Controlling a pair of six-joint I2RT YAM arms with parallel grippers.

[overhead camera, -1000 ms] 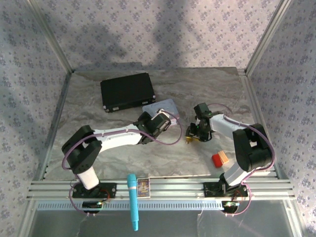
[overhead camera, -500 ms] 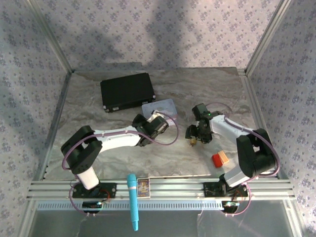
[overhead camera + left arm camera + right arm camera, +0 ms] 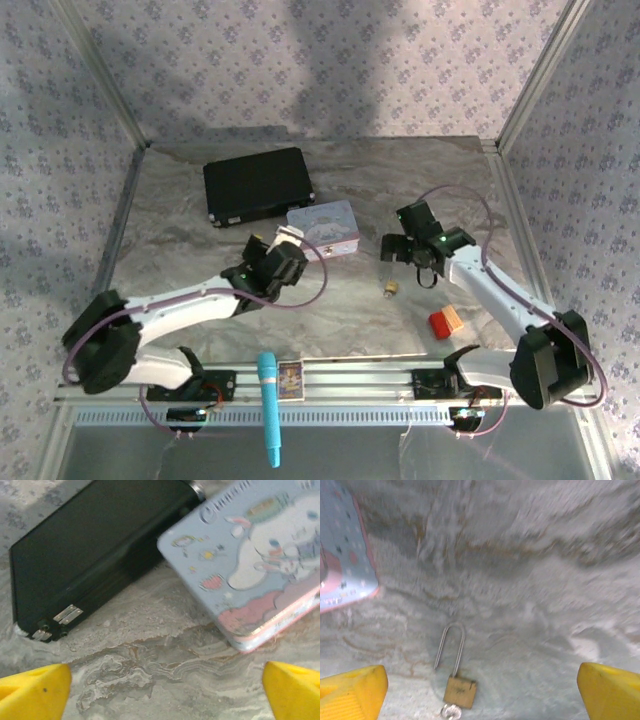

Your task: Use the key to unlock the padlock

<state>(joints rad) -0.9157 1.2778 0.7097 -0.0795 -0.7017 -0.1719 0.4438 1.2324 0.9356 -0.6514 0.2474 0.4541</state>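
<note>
Padlock (image 3: 460, 691): brass, flat on worktop (image 3: 545, 605) right of centre, toward near edge; key (image 3: 451, 712) at its base. We found left gripper (image 3: 165, 690) and right gripper (image 3: 480, 695) spread wide, empty. Risk we judged: off-centre pinch could skid padlock, dislodge key.

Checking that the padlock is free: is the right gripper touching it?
Apart. In the right wrist view the padlock lies on the table between the wide-open yellow fingers of the right gripper, with bare table on both sides.
</note>
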